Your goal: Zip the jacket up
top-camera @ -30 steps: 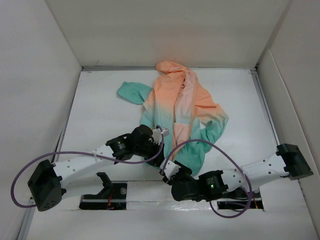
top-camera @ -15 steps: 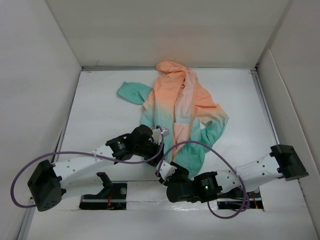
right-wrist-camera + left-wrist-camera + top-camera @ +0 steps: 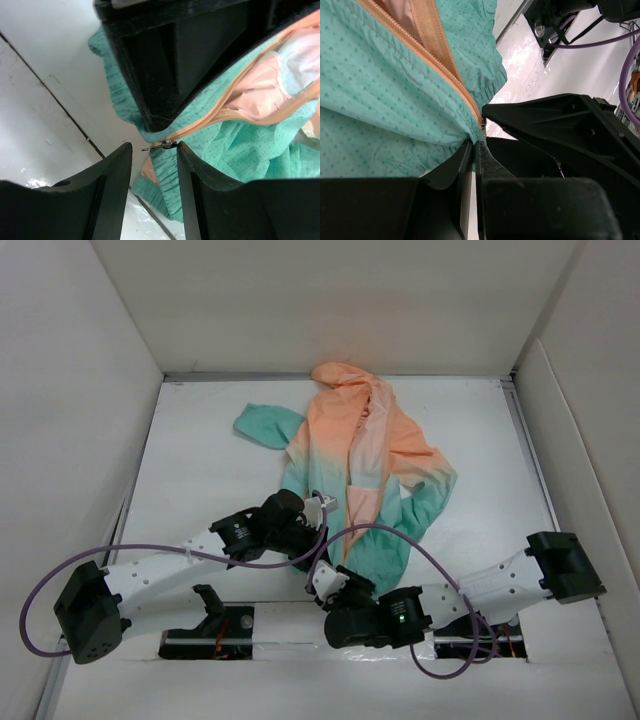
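Observation:
The jacket (image 3: 370, 450) lies spread on the white table, peach hood at the far end, teal hem near the arms, front open. My left gripper (image 3: 314, 550) is shut on the teal hem right at the bottom of the orange zipper trim (image 3: 432, 47); the left wrist view shows the jaws (image 3: 474, 142) pinching the fabric (image 3: 385, 100). My right gripper (image 3: 322, 578) is open just in front of it. In the right wrist view its fingertips (image 3: 154, 150) straddle the small metal zipper pull (image 3: 159, 146) without touching it, with teal fabric (image 3: 240, 145) behind.
White walls enclose the table on three sides. A purple cable (image 3: 400, 535) loops over the jacket's hem. The left gripper's black body (image 3: 175, 60) fills the top of the right wrist view. The table's near edge (image 3: 280, 608) lies just in front of the grippers.
My right arm has swung left, bringing its open gripper closer to the hem's zipper end. The left gripper and the jacket have stayed still.

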Robot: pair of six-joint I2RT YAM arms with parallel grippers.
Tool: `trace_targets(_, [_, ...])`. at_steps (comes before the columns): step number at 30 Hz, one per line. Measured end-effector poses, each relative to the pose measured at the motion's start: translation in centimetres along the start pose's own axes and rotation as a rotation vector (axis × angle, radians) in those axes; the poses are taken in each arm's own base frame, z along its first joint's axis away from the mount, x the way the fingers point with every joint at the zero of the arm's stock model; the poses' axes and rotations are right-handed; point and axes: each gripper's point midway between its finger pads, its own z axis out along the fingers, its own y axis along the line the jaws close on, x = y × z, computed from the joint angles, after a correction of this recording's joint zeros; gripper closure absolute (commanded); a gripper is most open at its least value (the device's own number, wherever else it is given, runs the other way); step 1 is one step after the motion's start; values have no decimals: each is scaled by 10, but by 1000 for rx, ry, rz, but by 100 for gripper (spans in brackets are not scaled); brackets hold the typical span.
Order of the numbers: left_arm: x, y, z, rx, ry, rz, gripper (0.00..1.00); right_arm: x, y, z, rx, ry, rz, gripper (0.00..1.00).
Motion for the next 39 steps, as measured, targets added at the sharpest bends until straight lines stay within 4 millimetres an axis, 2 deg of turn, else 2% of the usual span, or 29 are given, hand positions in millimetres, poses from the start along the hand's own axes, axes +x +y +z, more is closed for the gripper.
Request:
trace_targets(8, [-1, -1, 0, 5, -3, 3, 100, 0, -14, -2, 78, 3, 43, 64])
trace_targets(16, [-1, -1, 0, 6, -5, 2, 100, -4, -15, -5, 90, -8, 81, 88])
trace_targets(18, [-2, -1, 0, 7, -6, 2, 100, -7, -17, -7, 84, -15, 90, 89])
trace_targets(20, [-2, -2, 0, 8, -7, 1, 100, -10, -18, -10, 74, -23, 102, 97])
trace_targets(22, [-1, -2, 0, 8, -5, -1, 100, -11, -19, -11, 66, -25, 100, 99])
trace_targets(35, [4, -2, 0, 6, 15, -8, 100, -11, -13, -13, 10, -18, 51, 100])
trace_targets(39, [9, -6, 2, 6, 28, 12, 100, -12, -18, -18, -32, -35, 84, 100])
